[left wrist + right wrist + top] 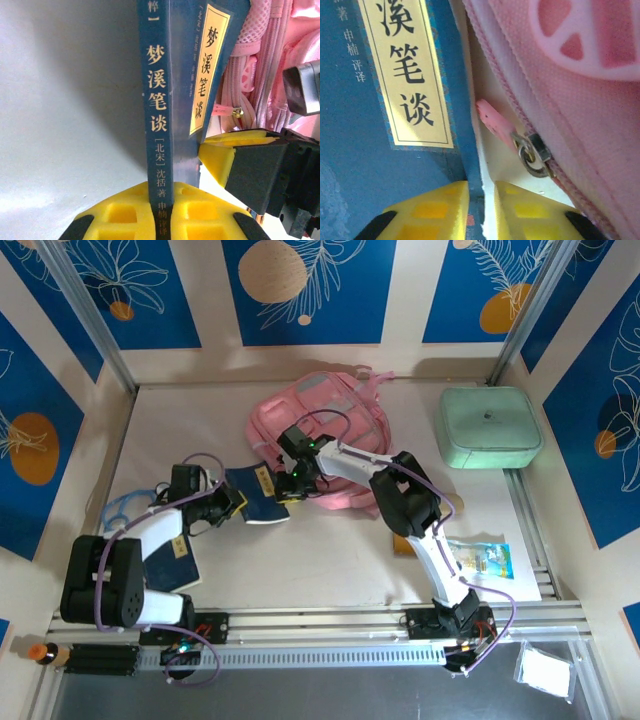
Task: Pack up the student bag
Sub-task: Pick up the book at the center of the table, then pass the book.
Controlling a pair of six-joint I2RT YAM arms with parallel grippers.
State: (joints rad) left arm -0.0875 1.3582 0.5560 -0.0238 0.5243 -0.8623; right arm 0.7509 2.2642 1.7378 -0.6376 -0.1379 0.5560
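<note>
The student bag (325, 425) lies at the back middle of the table, pink fabric with zippers. A dark blue book (255, 498) with a yellow title label sits in front of it between both grippers. My left gripper (237, 503) is shut on the book's spine (160, 100), its yellow fingers (120, 215) pressed to either side. My right gripper (289, 484) is opening around the book's opposite edge, the page edge loose between its fingers. Just beyond it hangs the bag's pink zipper pull (495, 122) beside the bag's fabric (570, 90).
A mint-green case (488, 427) stands at the back right. A second blue book (176, 565) lies under my left arm, with blue glasses (120, 508) to its left. A printed packet (483, 562) lies front right.
</note>
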